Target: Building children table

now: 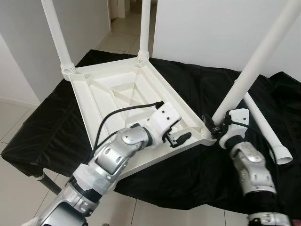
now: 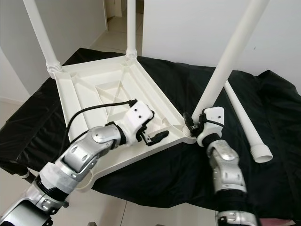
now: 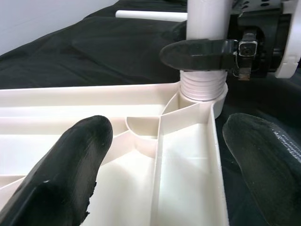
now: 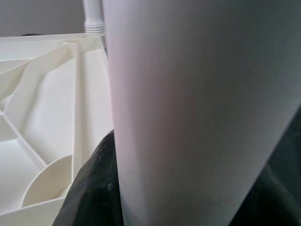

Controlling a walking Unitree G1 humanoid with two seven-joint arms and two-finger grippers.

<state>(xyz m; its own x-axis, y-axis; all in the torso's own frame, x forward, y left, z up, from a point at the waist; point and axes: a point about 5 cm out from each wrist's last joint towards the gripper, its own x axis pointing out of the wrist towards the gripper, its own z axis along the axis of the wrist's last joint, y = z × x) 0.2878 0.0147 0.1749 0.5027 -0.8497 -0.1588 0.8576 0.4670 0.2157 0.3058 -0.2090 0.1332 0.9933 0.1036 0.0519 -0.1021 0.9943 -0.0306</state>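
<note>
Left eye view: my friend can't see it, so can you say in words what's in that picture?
A white plastic tabletop lies upside down on a black cloth. The right end effector grips a tilted white leg at the near corner socket, while the left end effector hovers open above the tabletop's underside. Two legs stand at the far corners; a loose leg lies on the cloth.

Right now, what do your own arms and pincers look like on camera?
Both arms are silver jointed metal. The left pincer has two long black fingers on a white wrist housing, with a black cable looping back along the forearm. The right pincer has the same black fingers and a white wrist housing.
</note>
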